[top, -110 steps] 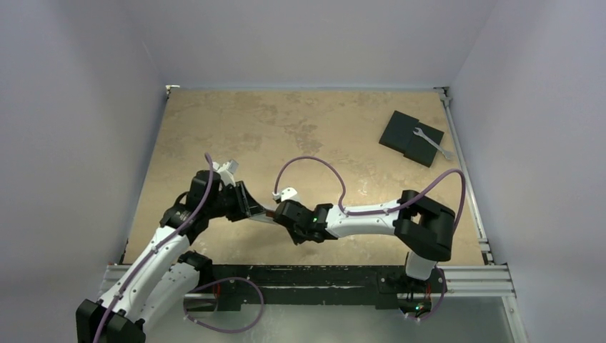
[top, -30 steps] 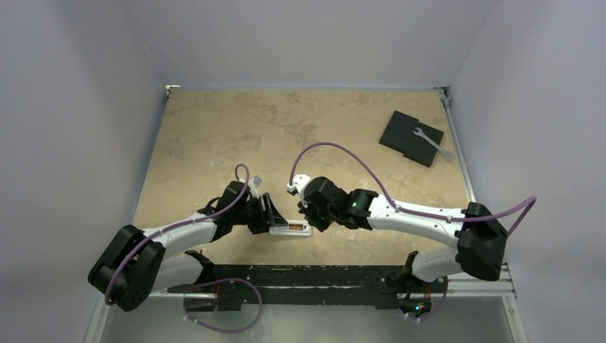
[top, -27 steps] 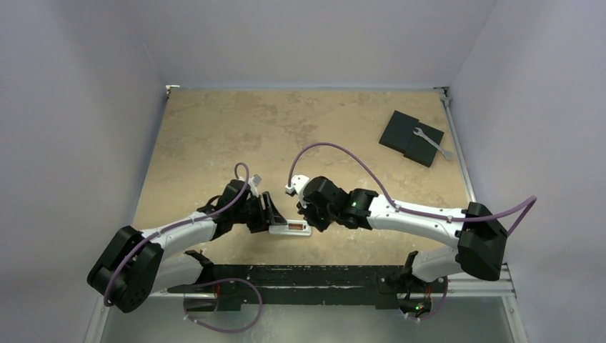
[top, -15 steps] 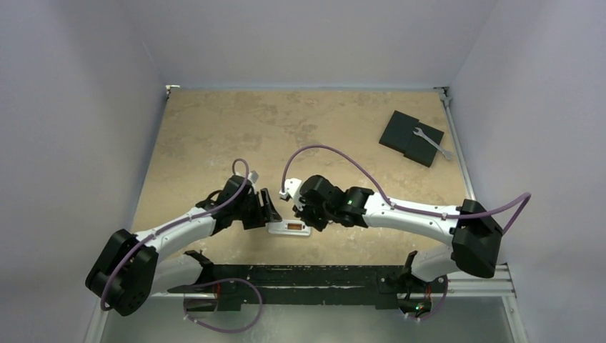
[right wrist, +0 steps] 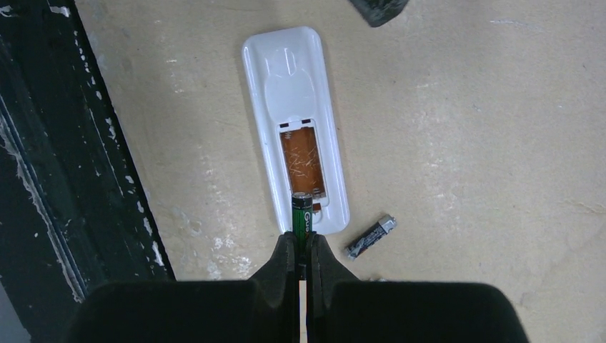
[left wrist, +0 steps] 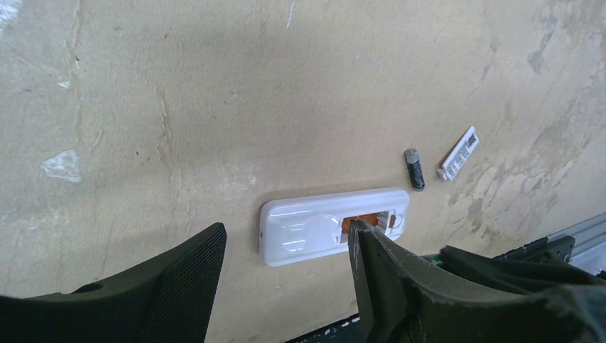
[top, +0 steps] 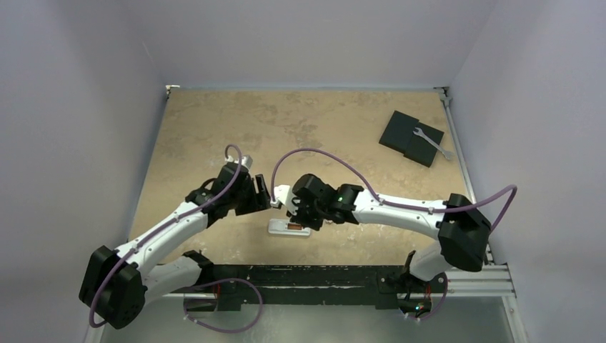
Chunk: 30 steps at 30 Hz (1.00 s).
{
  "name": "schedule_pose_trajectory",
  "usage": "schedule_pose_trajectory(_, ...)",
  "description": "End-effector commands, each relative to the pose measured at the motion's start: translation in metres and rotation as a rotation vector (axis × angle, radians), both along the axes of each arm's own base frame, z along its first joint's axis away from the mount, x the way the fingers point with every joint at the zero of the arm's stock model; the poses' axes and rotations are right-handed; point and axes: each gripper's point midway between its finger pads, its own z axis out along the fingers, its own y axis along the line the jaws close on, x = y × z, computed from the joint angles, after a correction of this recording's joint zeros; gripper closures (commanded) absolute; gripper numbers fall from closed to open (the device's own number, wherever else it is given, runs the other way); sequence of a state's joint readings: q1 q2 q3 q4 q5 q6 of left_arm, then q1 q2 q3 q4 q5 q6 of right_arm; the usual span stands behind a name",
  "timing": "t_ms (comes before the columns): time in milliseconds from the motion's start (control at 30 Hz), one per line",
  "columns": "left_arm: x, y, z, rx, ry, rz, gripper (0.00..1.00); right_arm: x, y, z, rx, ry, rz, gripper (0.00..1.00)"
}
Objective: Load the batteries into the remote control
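Note:
The white remote control lies face down near the table's front edge, its orange-lined battery bay uncovered. My right gripper is shut on a green battery, which points at the bay's near end just above the remote control. The other battery, dark with a metallic end, lies on the table beside the remote; it also shows in the left wrist view. My left gripper hangs open above the remote control, holding nothing. From above, the left gripper sits just to the left of the right gripper.
A small white battery cover lies next to the loose battery. A black flat pad with a silver wrench on it sits at the back right. The black mounting rail runs along the near table edge close to the remote.
My left gripper opened off the remote's end and drew back from it. The remote now rests free on the table. My right gripper moved left over it with the green battery.

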<state>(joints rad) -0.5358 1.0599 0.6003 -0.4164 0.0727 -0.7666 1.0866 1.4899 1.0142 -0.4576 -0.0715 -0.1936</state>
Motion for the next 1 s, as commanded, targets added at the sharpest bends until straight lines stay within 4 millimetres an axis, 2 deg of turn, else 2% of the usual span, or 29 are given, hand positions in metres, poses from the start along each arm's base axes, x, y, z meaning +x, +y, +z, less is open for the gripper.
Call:
schedule_pose_trajectory(0, 0.012, 0.009, 0.034, 0.030, -0.075, 0.004, 0.37, 0.000, 0.015, 0.013, 0.025, -0.012, 0.078, 1.00)
schedule_pose_trajectory(233, 0.026, 0.028, 0.067, 0.095, -0.146, 0.029, 0.37, 0.000, 0.019, 0.004, -0.003, 0.000, 0.113, 0.97)
schedule_pose_trajectory(533, 0.038, 0.057, 0.100, 0.219, -0.264, 0.098, 0.42, -0.001, 0.024, -0.010, -0.025, 0.010, 0.172, 0.96)
schedule_pose_trajectory(733, 0.038, 0.070, 0.107, 0.255, -0.314, 0.133, 0.42, 0.002, 0.024, -0.019, -0.062, 0.010, 0.172, 0.93)
schedule_pose_trajectory(967, 0.037, 0.073, 0.112, 0.244, -0.347, 0.143, 0.42, 0.005, 0.026, -0.022, -0.081, 0.014, 0.164, 0.90)
